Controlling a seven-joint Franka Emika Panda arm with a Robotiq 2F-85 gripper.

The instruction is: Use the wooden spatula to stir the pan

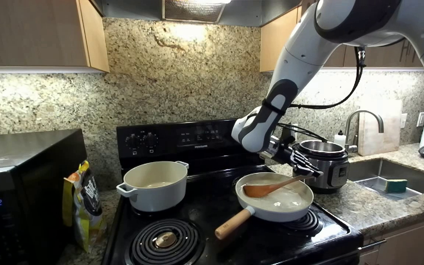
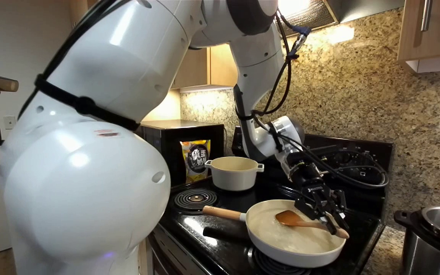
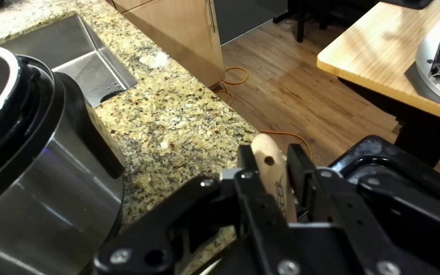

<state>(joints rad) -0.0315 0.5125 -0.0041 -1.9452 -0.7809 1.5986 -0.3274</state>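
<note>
Pincer (image 3: 272, 158): gripping spatula (image 1: 271, 187); blade (image 1: 253, 191), in an exterior view, toward nine o'clock in pan (image 1: 282, 217). Step: stirring, presumably. Next: sweep toward six.

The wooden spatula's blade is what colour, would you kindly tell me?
Orange-brown; the wooden spatula's blade shows best in an exterior view.

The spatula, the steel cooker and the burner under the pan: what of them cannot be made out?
Spatula, in the wrist view: blade unseen; the pincer hides part of the handle.
Burner, in both exterior views: mostly hidden by the pan.
Steel cooker, in an exterior view: cut off by the right and bottom edges.
Its display, in an exterior view: too small to read.
</note>
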